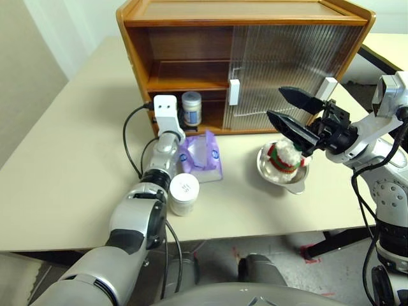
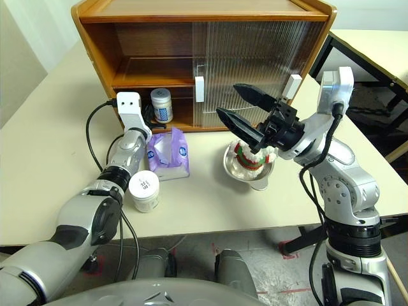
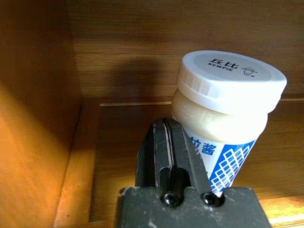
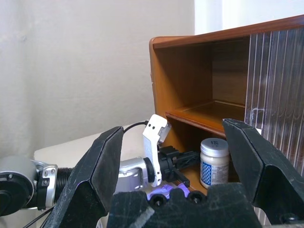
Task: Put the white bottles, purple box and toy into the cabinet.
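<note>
Silver-grey arms, black cables, black pincer [image 1: 294,113] fingers.

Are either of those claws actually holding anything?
No. The left gripper is shut beside the bottle in the cabinet; the right gripper hangs open.

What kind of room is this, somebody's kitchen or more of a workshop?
Most likely a lab or test room, not a kitchen. A small wooden cabinet stands on a plain beige table with a few household items laid out, another bare table stands behind, and the concrete floor carries red marks.
</note>
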You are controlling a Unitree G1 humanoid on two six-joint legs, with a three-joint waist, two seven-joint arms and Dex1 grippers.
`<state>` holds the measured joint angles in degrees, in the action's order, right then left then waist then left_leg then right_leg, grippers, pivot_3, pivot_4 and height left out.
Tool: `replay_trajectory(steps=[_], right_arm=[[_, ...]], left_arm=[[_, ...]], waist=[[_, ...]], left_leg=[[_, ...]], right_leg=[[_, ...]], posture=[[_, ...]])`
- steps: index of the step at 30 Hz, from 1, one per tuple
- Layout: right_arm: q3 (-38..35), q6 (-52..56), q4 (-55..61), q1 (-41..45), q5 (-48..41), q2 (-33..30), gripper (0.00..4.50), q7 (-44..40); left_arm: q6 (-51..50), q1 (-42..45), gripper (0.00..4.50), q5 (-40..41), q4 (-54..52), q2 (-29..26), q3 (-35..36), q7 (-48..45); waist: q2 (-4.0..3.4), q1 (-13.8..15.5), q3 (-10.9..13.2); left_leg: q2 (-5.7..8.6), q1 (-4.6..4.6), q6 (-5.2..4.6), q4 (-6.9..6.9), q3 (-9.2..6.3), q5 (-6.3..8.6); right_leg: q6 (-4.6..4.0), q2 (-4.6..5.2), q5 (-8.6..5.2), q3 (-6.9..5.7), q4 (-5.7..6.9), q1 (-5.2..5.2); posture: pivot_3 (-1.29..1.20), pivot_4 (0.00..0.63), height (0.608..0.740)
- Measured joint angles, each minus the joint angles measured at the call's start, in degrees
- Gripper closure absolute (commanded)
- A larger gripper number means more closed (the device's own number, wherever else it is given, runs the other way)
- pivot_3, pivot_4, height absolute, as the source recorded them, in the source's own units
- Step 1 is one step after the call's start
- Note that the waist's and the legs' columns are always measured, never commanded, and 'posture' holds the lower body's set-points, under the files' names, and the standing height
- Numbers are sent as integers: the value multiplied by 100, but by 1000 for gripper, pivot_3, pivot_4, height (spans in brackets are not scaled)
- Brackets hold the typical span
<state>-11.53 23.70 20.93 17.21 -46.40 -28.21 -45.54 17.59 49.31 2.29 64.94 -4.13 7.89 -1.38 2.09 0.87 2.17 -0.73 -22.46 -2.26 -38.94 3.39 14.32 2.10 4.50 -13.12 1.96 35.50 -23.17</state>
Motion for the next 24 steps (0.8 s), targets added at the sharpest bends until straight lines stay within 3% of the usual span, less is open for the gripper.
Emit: replay_trajectory(steps=[24], right_arm=[[0, 3, 5, 6, 0, 29, 0, 40]], left_arm=[[-86, 298, 4466, -48, 392, -117, -11, -333]], waist=[[0, -53, 0]], left_leg=[[-2, 0, 0, 1, 23, 0]], right_leg=[[0, -2, -1, 0, -1, -5]], posture=[[-38, 0, 740]])
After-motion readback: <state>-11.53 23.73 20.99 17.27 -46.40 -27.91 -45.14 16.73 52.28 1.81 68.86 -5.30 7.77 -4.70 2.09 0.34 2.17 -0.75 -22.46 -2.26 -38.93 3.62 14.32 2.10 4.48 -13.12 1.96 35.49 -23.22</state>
